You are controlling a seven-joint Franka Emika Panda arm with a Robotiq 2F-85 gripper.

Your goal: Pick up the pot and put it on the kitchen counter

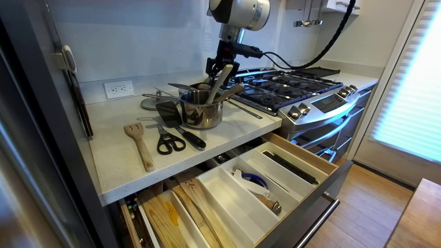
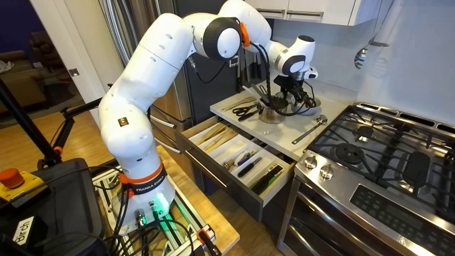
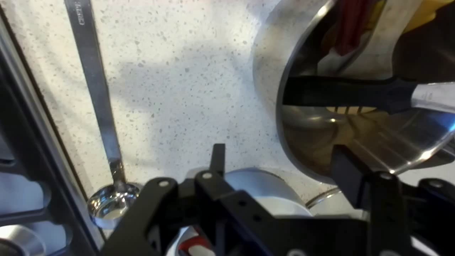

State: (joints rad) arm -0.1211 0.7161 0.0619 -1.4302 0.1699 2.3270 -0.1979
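Observation:
The pot (image 1: 202, 115) is shiny steel and stands upright on the cream-white kitchen counter (image 1: 110, 155). Several utensils stick out of it. In an exterior view the pot (image 2: 271, 115) stands in front of a white bowl (image 2: 310, 109). My gripper (image 3: 280, 154) is open. In the wrist view its right finger overlaps the rim of the pot (image 3: 272, 60). Its left finger is over the bare counter (image 3: 185, 92), beside the bowl (image 3: 263, 186). I cannot tell whether either finger touches anything. In an exterior view the gripper (image 1: 222, 77) is behind the pot, partly hidden by utensil handles.
A ladle (image 2: 307, 131) lies between the pot and the gas stovetop (image 2: 359, 153). Scissors (image 1: 169, 141), a wooden spatula (image 1: 139, 143) and a black turner (image 1: 168, 113) lie beside the pot. A drawer (image 2: 241, 199) stands open below the counter's front edge. A wall is behind.

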